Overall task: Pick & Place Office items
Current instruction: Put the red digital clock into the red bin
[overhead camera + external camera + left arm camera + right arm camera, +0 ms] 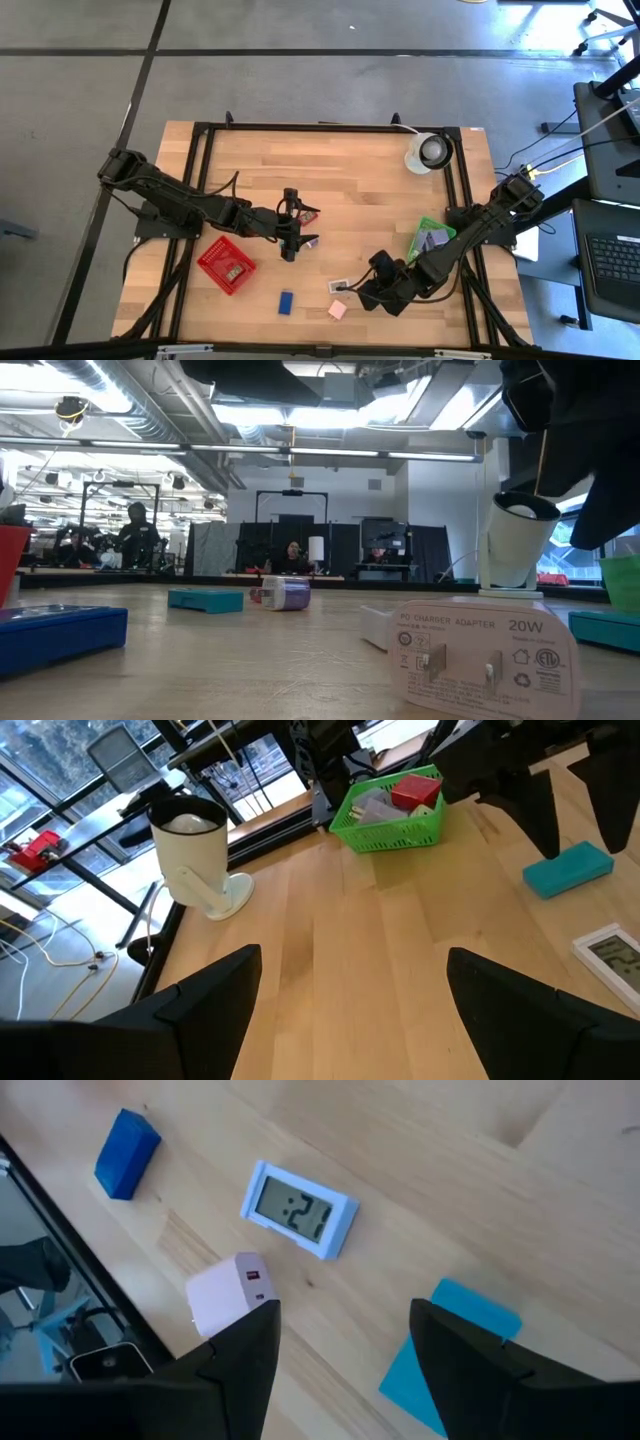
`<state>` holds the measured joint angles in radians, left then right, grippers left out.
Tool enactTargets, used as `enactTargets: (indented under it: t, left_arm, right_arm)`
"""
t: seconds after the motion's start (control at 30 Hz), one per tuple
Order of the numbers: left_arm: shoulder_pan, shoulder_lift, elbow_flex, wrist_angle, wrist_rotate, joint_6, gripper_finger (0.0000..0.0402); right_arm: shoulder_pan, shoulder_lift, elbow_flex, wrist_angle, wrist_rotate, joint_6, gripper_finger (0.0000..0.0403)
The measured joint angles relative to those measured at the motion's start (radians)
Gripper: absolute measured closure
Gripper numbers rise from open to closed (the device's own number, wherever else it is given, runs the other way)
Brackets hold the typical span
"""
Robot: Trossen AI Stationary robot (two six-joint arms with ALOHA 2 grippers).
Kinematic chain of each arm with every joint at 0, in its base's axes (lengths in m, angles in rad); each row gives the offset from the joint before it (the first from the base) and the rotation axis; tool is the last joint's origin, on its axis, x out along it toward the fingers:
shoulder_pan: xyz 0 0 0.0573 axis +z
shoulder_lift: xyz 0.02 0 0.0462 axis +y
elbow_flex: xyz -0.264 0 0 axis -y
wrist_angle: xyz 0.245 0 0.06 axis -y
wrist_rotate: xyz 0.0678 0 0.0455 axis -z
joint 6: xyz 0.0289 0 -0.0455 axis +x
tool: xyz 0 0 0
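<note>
Near the table's 5 o'clock edge the right gripper hovers low, fingers partly apart around nothing, poised for the small clock, charger or teal block beneath. At centre the left gripper waits spread wide, empty. Some items already fill the green basket at 3 o'clock and the red basket at 8.

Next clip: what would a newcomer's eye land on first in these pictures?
Probably the two bright baskets: the red basket by the left arm and the green basket, already holding items, by the right arm. Next, the white round object standing alone at the table's far right corner. The left tool hangs open mid-table, while the right tool hovers near the front edge over a small digital clock and a white adapter.
</note>
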<state>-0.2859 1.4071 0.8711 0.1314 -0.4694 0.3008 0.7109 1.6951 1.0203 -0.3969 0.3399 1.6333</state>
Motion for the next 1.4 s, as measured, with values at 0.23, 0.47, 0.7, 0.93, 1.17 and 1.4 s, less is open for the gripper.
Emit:
enactTargets:
  t: [0.23,0.47,0.7,0.93,1.17,1.4]
  left_arm:
    - [0.0,0.0,0.0,0.0,0.0,0.0,0.0086]
    - [0.001,0.0,0.0,0.0,-0.03,0.0,0.0086]
    - [0.0,0.0,0.0,0.0,-0.025,0.0,0.0086]
    - [0.0,0.0,0.0,0.008,0.026,-0.231,0.0086]
    - [0.0,0.0,0.0,0.035,-0.007,-0.489,0.0086]
    - [0.003,0.0,0.0,0.041,-0.064,-0.72,0.0086]
  right_arm:
    - [0.0,0.0,0.0,0.0,0.02,0.006,0.0176]
    - [0.0,0.0,0.0,0.0,0.02,0.028,0.0176]
    - [-0.004,0.0,0.0,0.0,0.092,0.027,0.0176]
    - [-0.021,0.0,0.0,0.0,0.095,0.027,0.0176]
    - [-0.045,0.0,0.0,0.0,0.098,0.028,0.0176]
    - [-0.095,0.0,0.0,0.0,0.098,0.001,0.0176]
